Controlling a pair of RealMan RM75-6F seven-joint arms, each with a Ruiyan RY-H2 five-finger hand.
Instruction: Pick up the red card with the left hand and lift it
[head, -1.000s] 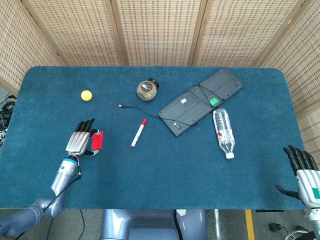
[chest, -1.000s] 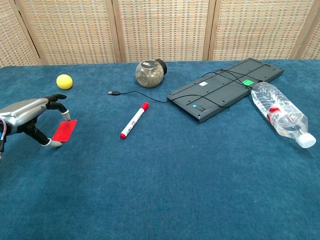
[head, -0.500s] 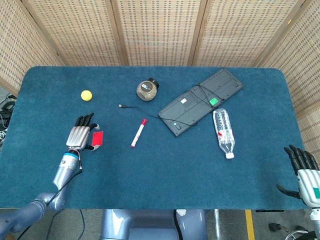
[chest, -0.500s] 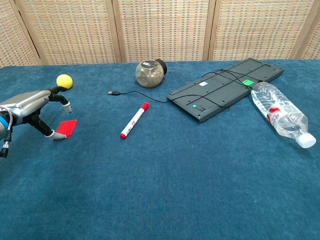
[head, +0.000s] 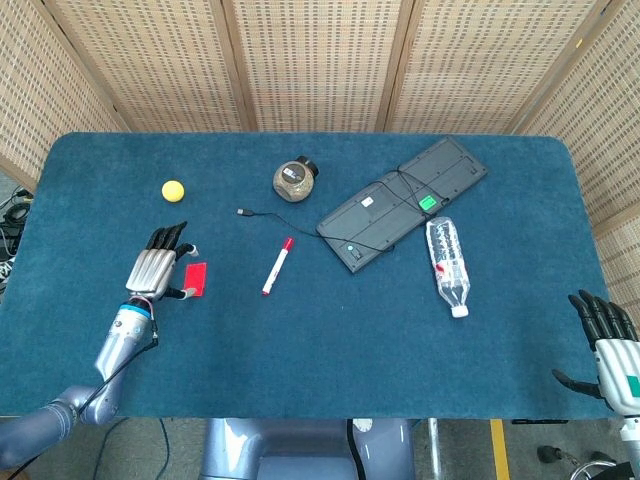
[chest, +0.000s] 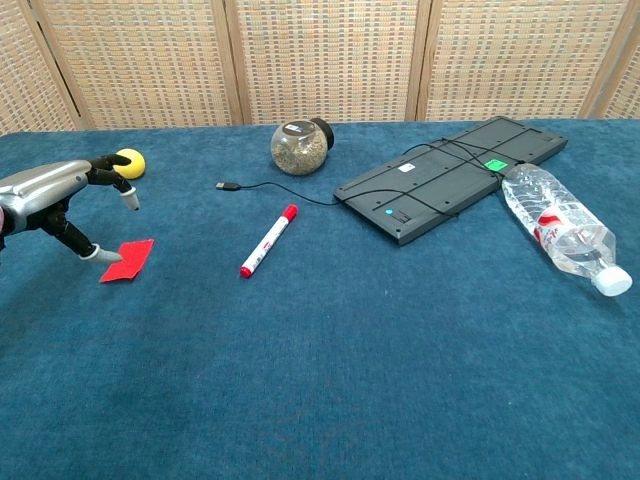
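Red card (chest: 127, 260) lay flat on the table, just at 3 o'clock of the left hand (head: 156, 271), whose spread fingers gripped nothing; thumb tip near the card's edge.

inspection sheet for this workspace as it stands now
surface: blue felt table, level
job's things: red card lying flat on the felt, not lifted
clutter: yellow ball, jar, red marker, keyboard, water bottle on its side
hands: left hand beside the card, one fingertip at its edge, no grip; right hand over the table's front right corner, holding nothing
cables: USB cable from the keyboard
surroundings: woven screens
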